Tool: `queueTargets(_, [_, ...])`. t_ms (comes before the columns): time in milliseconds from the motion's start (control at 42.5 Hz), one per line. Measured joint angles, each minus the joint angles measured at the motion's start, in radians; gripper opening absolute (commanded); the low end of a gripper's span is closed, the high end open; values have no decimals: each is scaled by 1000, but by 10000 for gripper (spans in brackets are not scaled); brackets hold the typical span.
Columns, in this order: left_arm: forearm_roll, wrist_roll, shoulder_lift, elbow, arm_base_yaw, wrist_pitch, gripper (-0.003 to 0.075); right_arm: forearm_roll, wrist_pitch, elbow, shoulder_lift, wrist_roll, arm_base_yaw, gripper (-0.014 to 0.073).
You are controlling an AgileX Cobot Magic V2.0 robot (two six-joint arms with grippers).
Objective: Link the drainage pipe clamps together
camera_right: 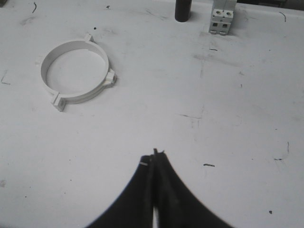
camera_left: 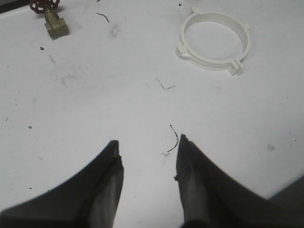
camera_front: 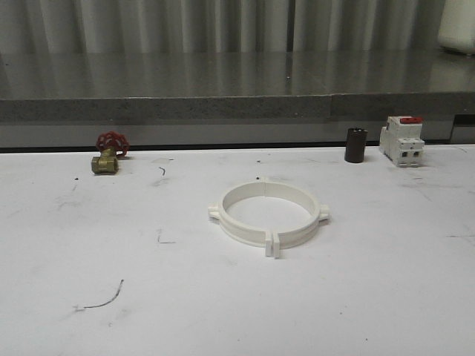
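The two white drainage pipe clamps (camera_front: 267,215) lie flat on the white table near its middle, set end to end as one ring with tabs at the front, back and sides. The same ring (camera_left: 214,40) lies well ahead of my left gripper (camera_left: 148,145), which hangs open over bare table with nothing between its dark fingers. My right gripper (camera_right: 155,154) is shut with its fingertips pressed together and empty; the ring (camera_right: 76,72) lies far from it, off to one side.
A brass valve with a red handwheel (camera_front: 109,154) sits at the back left. A dark cylinder (camera_front: 355,144) and a white breaker with a red top (camera_front: 403,139) stand at the back right. A grey ledge runs behind the table.
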Motion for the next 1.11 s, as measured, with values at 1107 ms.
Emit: queueTargets(1107, [12, 0, -769, 699, 446, -592, -20, -2, 0, 0, -2, -2, 0, -116])
